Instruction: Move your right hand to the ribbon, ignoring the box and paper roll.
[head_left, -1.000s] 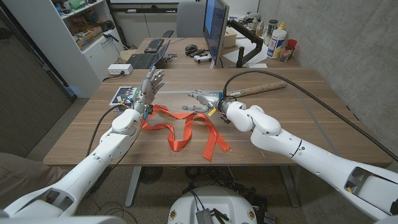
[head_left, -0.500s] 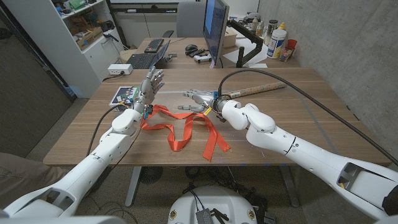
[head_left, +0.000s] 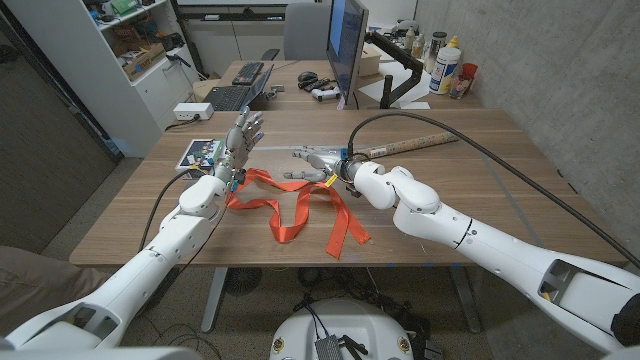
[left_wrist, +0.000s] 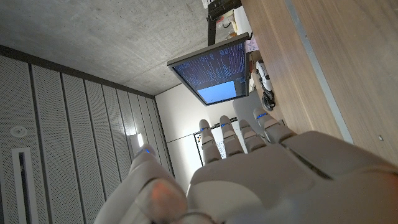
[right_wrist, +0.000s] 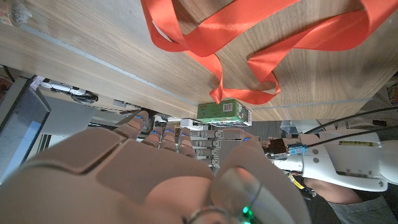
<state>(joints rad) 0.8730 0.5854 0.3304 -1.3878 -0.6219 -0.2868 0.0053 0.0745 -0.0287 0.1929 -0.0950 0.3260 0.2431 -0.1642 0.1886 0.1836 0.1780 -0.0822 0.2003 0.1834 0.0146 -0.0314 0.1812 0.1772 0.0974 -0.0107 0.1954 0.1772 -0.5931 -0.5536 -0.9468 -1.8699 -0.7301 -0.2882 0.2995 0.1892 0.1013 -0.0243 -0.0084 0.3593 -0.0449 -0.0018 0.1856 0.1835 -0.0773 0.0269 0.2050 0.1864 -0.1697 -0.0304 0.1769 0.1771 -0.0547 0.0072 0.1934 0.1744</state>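
Note:
An orange-red ribbon lies in loose loops on the wooden table between my two arms. In the right wrist view the ribbon spreads across the table beyond my fingers. My right hand hovers at the ribbon's far edge with its fingers apart, holding nothing. It does not touch the ribbon. My left hand stands upright at the ribbon's left end, fingers spread and empty. A colourful box lies just left of that hand. A brown paper roll lies behind my right arm.
A monitor, a laptop and a controller sit on the desk behind the table. Bottles stand at the back right. A thick black cable arcs over the table from my right wrist.
My right hand has shifted a little to the left, along the ribbon's far edge. The left hand and the ribbon have not moved.

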